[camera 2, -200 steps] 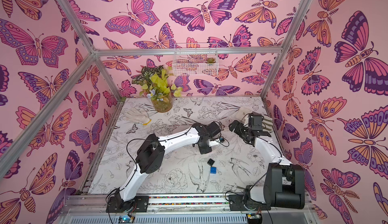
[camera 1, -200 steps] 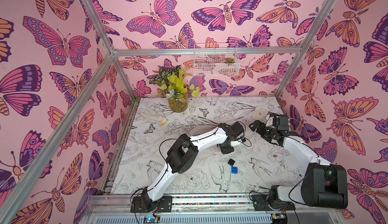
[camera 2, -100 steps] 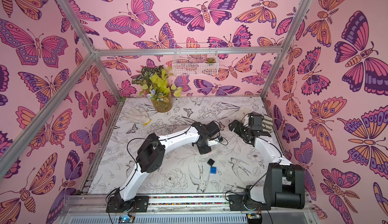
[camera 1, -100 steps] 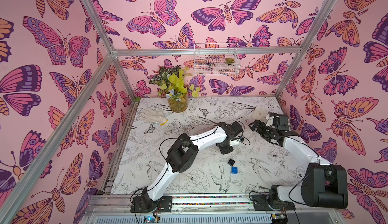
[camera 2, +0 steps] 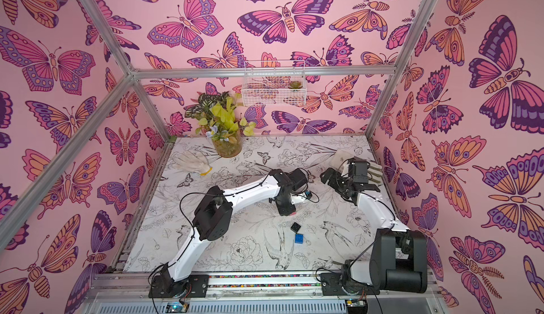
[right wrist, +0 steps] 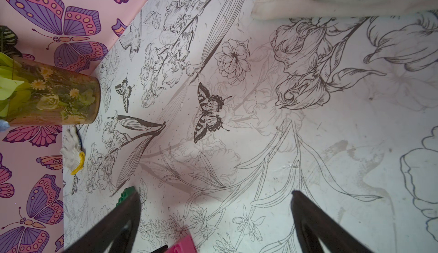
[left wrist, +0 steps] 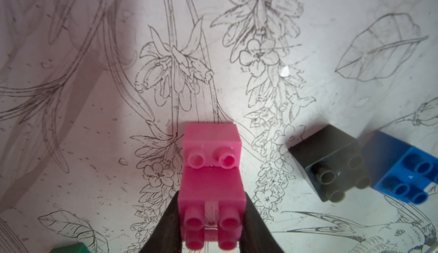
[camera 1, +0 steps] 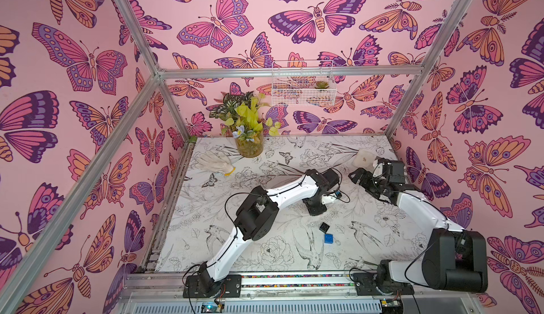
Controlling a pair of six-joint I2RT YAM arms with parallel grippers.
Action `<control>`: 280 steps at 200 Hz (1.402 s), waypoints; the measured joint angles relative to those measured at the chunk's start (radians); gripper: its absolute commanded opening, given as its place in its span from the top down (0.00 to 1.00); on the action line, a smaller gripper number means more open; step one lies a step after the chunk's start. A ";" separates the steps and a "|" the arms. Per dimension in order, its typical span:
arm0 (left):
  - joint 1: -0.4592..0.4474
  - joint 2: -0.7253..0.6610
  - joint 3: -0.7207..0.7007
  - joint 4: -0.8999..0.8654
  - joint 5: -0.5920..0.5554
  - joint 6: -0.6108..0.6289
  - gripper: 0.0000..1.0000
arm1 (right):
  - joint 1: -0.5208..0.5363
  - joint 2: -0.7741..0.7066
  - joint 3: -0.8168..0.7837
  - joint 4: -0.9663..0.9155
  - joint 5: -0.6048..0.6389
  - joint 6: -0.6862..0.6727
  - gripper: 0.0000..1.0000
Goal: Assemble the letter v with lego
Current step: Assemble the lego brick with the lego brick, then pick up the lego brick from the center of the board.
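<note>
In the left wrist view, two pink lego bricks are joined in a step, and my left gripper is shut on the nearer one, just above the table. A black brick and a blue brick lie side by side to one side, and a green brick's corner shows at the frame edge. In both top views the black brick and the blue brick lie in front of the left gripper. My right gripper is open and empty, farther back. It sees the green brick and a pink brick's edge.
A glass vase of plants stands at the back of the table, with a white glove to its left. A white cloth lies behind the right gripper. A wire basket hangs on the back wall. Pink walls enclose three sides.
The left wrist has shifted very slightly over the same spot. The loose black and blue bricks and the right arm have not moved.
</note>
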 measured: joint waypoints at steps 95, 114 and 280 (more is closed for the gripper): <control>-0.007 0.043 0.079 -0.066 -0.012 -0.013 0.57 | 0.000 0.000 0.000 0.000 -0.001 0.000 0.01; -0.013 0.052 0.065 -0.053 -0.019 -0.026 0.47 | 0.000 0.000 0.000 0.001 -0.001 0.000 0.01; -0.023 0.066 0.048 0.016 -0.063 -0.063 0.58 | 0.000 0.000 -0.002 0.007 -0.004 0.000 0.01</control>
